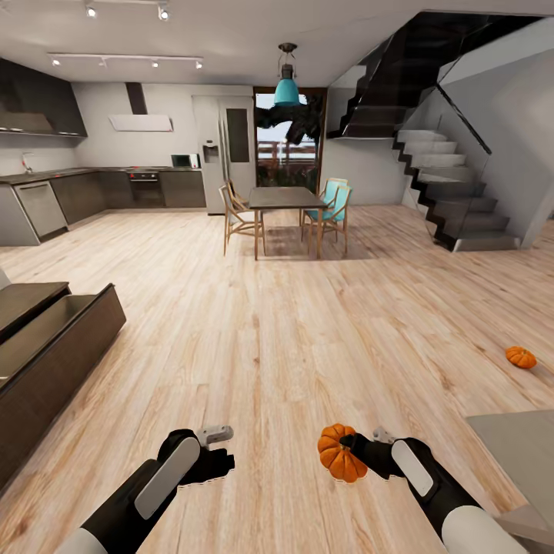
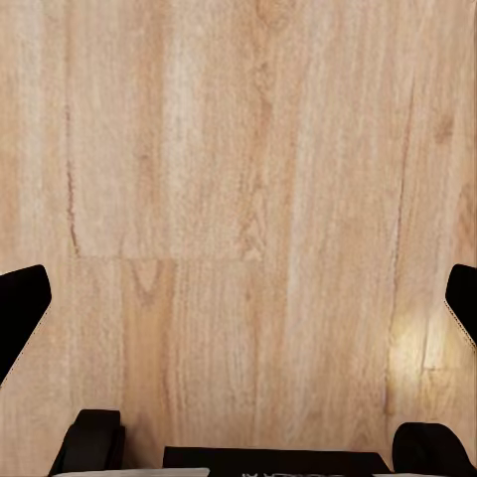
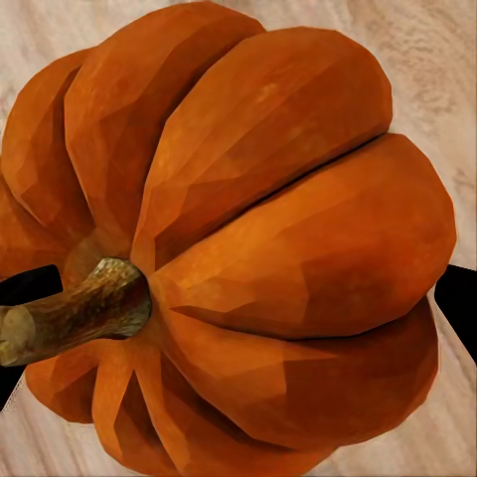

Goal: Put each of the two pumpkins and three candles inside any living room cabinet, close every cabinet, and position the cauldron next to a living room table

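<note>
Cabinet (image 1: 46, 346): a long, low, dark brown box on the floor, to the left of the left claw. One drawer is pulled out, and its inside looks pale.

Left claw (image 1: 218, 454): it hangs over the wood floor (image 1: 269, 331) with nothing in it. In the left wrist view its two black fingers (image 2: 22, 313) are far apart, one at each edge, with only floor boards between them.

Held pumpkin (image 1: 342, 453): a small, round, bright orange pumpkin with ribs. It sits in the right claw, just to the right of the left claw and up off the floor. In the right wrist view it looks very big, and its short brown stem (image 3: 75, 313) points off to one side.

Right claw (image 1: 362, 450): it is clamped on the held pumpkin. The black fingertips (image 3: 459, 303) peek out on both sides of it.

Second pumpkin (image 1: 521, 357): it lies on the floor, well apart from the right claw, farther away and to the right.

Grey desk (image 1: 515, 446): a pale flat corner, just to the right of the right claw.

Dining table (image 1: 283, 198): far across the room behind the claws, with chairs (image 1: 240, 215) around it.

Stairs (image 1: 454, 192): dark steps far off to the right of the dining table.
</note>
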Tool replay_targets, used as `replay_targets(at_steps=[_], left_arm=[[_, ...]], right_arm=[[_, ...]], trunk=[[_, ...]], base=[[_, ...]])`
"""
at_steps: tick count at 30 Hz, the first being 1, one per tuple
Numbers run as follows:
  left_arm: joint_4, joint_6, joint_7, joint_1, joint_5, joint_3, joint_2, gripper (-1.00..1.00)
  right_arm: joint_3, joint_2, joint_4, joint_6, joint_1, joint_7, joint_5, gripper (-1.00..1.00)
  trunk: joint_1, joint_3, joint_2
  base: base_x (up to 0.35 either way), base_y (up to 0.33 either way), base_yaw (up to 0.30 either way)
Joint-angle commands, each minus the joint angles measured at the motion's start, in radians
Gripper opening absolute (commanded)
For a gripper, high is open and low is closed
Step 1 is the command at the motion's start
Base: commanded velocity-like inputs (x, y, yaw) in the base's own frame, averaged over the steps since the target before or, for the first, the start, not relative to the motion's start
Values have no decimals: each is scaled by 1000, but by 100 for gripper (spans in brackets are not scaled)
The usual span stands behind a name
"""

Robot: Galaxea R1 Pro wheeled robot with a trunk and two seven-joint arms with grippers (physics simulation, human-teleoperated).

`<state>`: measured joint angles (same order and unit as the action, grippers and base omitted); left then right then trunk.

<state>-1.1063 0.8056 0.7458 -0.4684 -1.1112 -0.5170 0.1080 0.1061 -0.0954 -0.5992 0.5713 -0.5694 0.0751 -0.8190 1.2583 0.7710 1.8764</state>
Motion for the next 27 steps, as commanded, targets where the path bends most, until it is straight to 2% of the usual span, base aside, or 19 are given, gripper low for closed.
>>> replay_targets(at_steps=[1, 14, 22, 27], left_arm=[[-1, -1, 10, -1, -10, -3, 1, 100], [-1, -1, 10, -1, -10, -3, 3, 100], [-1, 0, 10, -1, -10, -3, 4, 100], [-1, 0, 10, -1, -10, -3, 3, 100]], right_arm=[[6, -1, -2, 1, -1, 8, -14, -100], [6, -4, -2, 2, 0, 6, -15, -100], [6, -4, -2, 2, -1, 6, -15, -100], [6, -4, -2, 1, -1, 6, -15, -100]], trunk=[[1, 1, 0], [1, 1, 0], [1, 3, 0], [1, 3, 0]], base=[[338, 0, 0], [338, 5, -3], [338, 85, -165], [335, 106, -45]])
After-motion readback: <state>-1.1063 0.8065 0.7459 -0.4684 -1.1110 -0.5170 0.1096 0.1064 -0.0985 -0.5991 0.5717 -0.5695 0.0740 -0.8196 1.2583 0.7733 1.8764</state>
